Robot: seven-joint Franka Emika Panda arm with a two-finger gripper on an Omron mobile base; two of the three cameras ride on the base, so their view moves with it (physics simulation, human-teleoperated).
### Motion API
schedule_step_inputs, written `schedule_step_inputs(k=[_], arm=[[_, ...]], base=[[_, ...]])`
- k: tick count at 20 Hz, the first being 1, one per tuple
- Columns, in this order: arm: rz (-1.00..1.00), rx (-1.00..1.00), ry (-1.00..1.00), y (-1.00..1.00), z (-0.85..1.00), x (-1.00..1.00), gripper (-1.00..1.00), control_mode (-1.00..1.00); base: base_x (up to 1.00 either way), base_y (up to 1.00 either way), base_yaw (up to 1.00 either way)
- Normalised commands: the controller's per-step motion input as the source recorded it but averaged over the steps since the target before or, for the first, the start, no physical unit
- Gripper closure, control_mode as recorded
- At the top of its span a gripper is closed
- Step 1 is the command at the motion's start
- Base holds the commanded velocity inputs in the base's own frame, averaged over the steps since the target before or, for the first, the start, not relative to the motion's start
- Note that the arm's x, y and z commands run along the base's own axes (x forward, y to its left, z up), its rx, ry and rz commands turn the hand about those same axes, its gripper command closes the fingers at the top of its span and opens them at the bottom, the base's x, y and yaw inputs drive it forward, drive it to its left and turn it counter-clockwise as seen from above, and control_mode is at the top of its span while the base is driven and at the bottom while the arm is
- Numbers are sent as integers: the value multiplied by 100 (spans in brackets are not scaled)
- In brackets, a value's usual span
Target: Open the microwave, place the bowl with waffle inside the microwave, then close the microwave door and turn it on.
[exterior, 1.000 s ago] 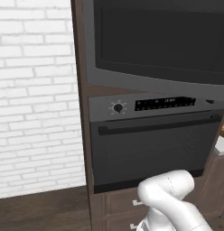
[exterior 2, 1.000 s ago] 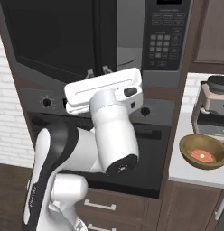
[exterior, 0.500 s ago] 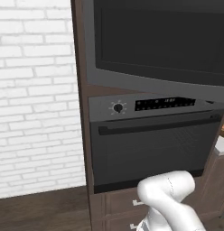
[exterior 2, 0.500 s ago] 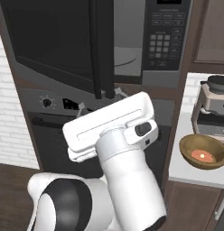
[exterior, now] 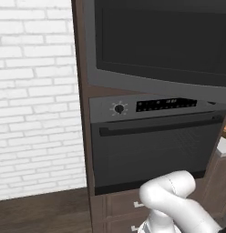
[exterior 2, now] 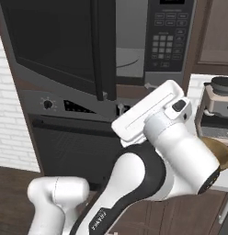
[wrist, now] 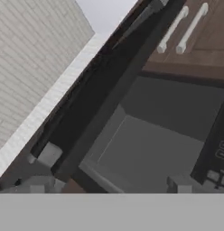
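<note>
Swung-out microwave door [exterior 2: 65,46] flanks the open cavity [exterior 2: 129,50].

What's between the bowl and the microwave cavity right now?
The robot's own white arm stands between the brown bowl at the right edge and the open grey microwave cavity. The black-glass door is swung clear.

microwave [exterior 2: 134,46] above oven [exterior: 151,145] | microwave door [exterior 2: 56,43] ajar (swung left) | bowl [exterior 2: 219,153] right

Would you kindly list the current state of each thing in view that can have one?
Grey-framed microwave door with black glass: swung open.
Dark grey built-in microwave: cavity exposed, nothing visible inside.
Dark oven door with horizontal bar handle: closed.
White arm's gripper: open, holding nothing.
</note>
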Motion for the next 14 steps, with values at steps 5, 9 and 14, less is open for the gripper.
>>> schedule_step_inputs(k=[5,9,14], arm=[[9,-11,-11,-26,-33,99,-100,-100],[16,-15,-18,0,0,100,-100,-100],[18,-17,-25,0,0,95,-100,-100]], base=[[0,0,0],[0,0,0],[0,0,0]])
